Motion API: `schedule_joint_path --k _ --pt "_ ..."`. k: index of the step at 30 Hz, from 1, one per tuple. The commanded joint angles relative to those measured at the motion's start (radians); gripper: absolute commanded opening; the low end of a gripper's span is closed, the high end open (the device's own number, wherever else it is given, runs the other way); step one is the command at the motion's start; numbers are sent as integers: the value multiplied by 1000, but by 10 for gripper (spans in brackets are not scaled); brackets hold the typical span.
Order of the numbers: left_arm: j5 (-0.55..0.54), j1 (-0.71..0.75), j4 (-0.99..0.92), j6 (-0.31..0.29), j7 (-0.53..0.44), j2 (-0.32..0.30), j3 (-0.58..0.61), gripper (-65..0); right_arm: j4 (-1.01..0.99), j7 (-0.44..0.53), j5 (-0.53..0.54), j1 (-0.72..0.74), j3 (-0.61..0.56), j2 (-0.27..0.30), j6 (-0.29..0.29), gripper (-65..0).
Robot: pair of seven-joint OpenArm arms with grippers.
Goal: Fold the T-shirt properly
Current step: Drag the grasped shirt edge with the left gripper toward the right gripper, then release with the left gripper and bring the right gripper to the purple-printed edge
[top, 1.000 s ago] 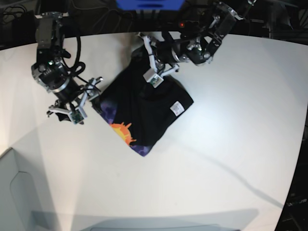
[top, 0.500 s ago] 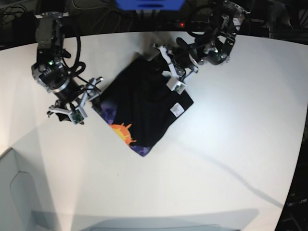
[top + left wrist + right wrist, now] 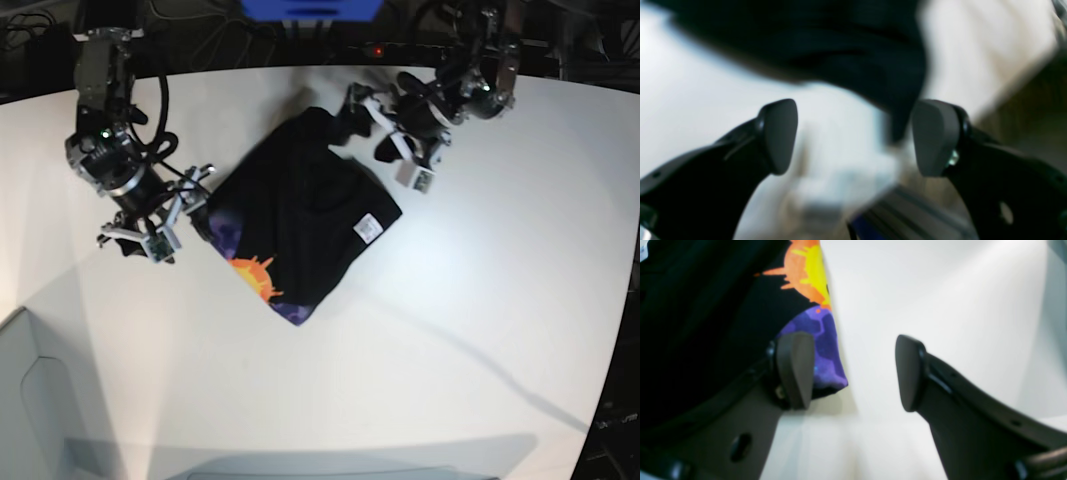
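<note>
Lying flat: the T-shirt (image 3: pixel 300 215) rests as a folded black bundle on the white desk (image 3: pixel 450 330), around centre and a little toward 12 o'clock in the base view.
Near corner: orange sun print (image 3: pixel 257 275) with a purple patch below it, at the shirt's 6 to 7 o'clock tip.
Label: a small white label (image 3: pixel 368 227) sits on the cloth toward 3 o'clock.
Right claw (image 3: pixel 180 205): at 9 o'clock of the shirt, released, jaws wide apart; one finger (image 3: pixel 795 368) stands just in front of the purple corner, the other over bare desk; nothing is held.
Left claw (image 3: pixel 395 135): at about 1 o'clock of the shirt, released, jaws spread; in its wrist view a dark blurred fold of cloth lies beyond the pads (image 3: pixel 935 136), whether touching I cannot tell.
Far edge: a blue object (image 3: pixel 310 8) sits at 12 o'clock beyond the desk.
</note>
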Motion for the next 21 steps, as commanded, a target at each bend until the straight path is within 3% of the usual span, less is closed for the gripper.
schedule_joint_path --k 1,4,7,18,21 --pt "-22 -9 14 -6 -13 25 -42 -130 18 23 12 11 0 5 14 -258" --pt "-18 -17 -23 -12 -13 92 -136 -130 18 23 12 11 -2 5 14 -258" --pt "-13 -75 -72 -12 -11 129 -139 -130 18 23 12 11 -2 5 14 -258" --pt "-22 -155 -220 -15 -11 154 -140 -139 18 23 12 22 3 5 14 -259" --pt "-22 -174 -244 -17 -11 154 -140 -247 18 23 12 22 1 5 14 -259"
